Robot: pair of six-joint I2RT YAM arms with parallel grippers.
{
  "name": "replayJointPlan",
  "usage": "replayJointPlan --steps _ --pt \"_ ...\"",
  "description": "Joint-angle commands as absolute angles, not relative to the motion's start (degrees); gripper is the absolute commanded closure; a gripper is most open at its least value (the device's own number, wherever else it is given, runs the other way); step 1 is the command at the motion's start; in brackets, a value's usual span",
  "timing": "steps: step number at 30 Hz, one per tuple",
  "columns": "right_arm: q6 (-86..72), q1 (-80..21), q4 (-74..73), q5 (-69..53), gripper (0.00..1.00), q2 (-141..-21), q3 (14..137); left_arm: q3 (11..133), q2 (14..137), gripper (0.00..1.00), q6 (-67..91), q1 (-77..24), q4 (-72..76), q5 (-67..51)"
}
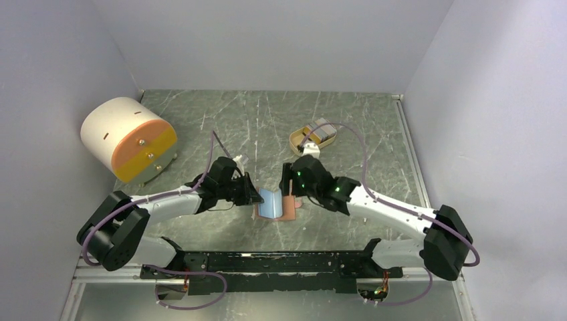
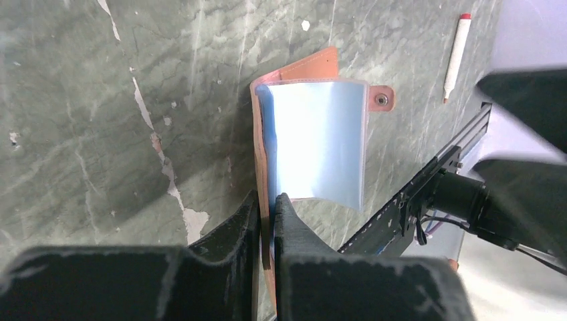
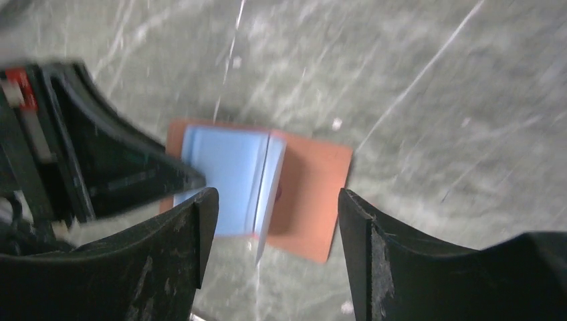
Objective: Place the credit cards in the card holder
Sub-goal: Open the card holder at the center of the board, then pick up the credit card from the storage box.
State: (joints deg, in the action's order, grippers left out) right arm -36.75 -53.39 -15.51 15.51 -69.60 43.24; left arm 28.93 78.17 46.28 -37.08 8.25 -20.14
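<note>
The holder [image 1: 287, 208] lies open on the desk [image 1: 267, 127], near the middle and between the two arms. Its long axis runs left to right and its fold runs near to far. The salmon inside faces up. A light blue leaf [image 1: 270, 203] covers its left half and curls up off the leather. I cannot tell whether it is a card or a clear sleeve. In the left wrist view a small snap tab [image 2: 381, 99] sticks out from the holder's edge, just beside a corner of that leaf.

The left tool [image 1: 256, 199] is pinched nearly closed on the holder's left edge, with the thin salmon edge between its fingers [image 2: 294, 231]. The right tool [image 1: 293, 194] hangs over the right half with its fingers [image 3: 200, 221] spread wide and nothing between them. It does not touch the leather.

Grey-white cards [image 1: 323, 129] lie in a beige oval tray [image 1: 296, 141], far and a little right of the holder, well apart from it. A white-and-orange drum [image 1: 128, 139] stands at the far left. The left wrist view shows a white pen [image 2: 457, 57] with a red cap lying on the desk.
</note>
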Motion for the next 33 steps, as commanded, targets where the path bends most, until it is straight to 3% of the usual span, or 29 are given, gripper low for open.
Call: replayJointPlan --steps 1,10,22,33 --pt "-28.94 -46.43 -14.43 15.72 0.31 -73.71 49.12 32.81 77.02 0.91 43.11 -37.44 -0.11 -17.87" --pt "-9.94 -33.45 -9.97 20.79 0.3 -90.05 63.35 33.97 75.2 0.91 42.29 -37.43 -3.42 -18.88" --pt "8.54 -29.61 -10.89 30.82 0.24 -109.85 81.36 31.55 73.0 0.91 43.69 -37.46 0.02 -21.29" --pt "13.04 -25.93 -13.35 28.56 0.22 -117.54 85.57 29.96 72.22 0.91 45.17 -37.53 2.36 -21.88"
